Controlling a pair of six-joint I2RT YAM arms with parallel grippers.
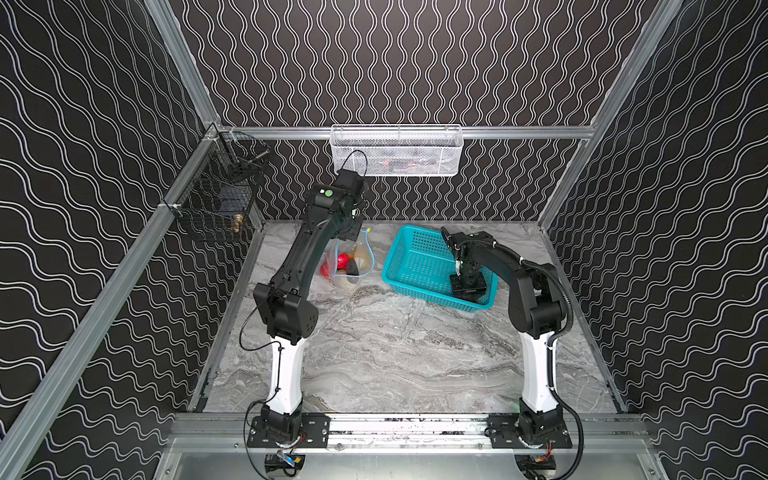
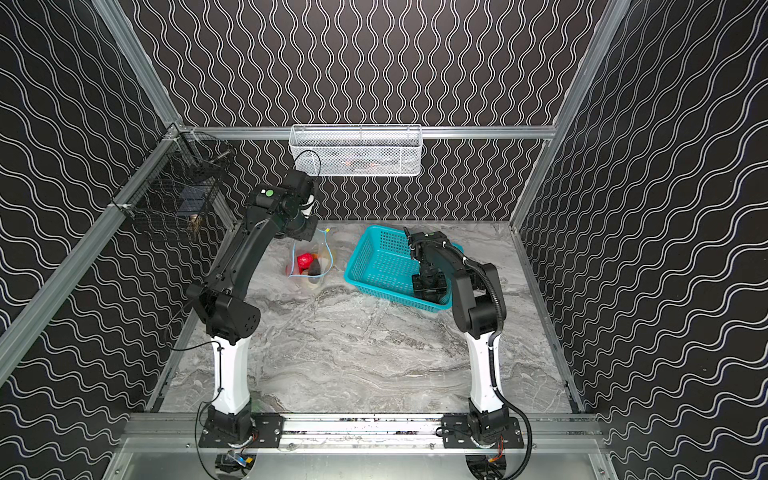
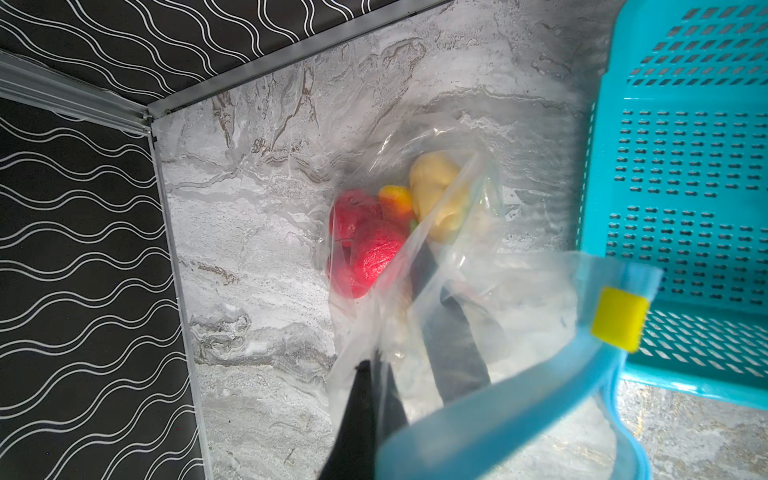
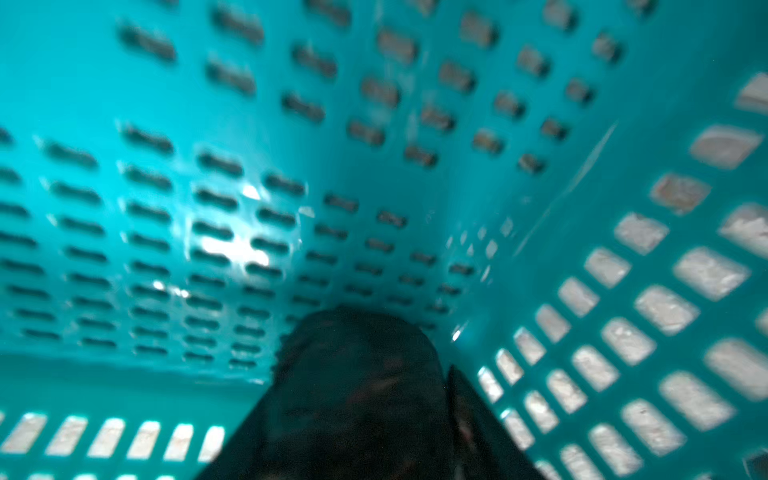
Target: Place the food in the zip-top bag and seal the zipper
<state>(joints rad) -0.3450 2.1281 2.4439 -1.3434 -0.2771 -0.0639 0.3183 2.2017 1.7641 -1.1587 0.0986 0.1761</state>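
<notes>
— Where do we see the zip-top bag (image 1: 351, 266)?
— At eleven o'clock on the desk (image 1: 395, 353), mouth open, left tool (image 1: 348, 237) clenched on its wall; red food (image 3: 374, 253) and a potato (image 3: 436, 191) inside.
— And the right tool (image 1: 468, 291)?
— Down in the teal basket (image 1: 415, 257) at one o'clock; we cannot tell its grip.

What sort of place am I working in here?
Most likely a purpose-built robot test cell, not a real kitchen: an aluminium frame holds black wavy-patterned wall panels, robot arms are bolted to a front rail, and a white wire basket hangs above the marble-look tabletop.
</notes>
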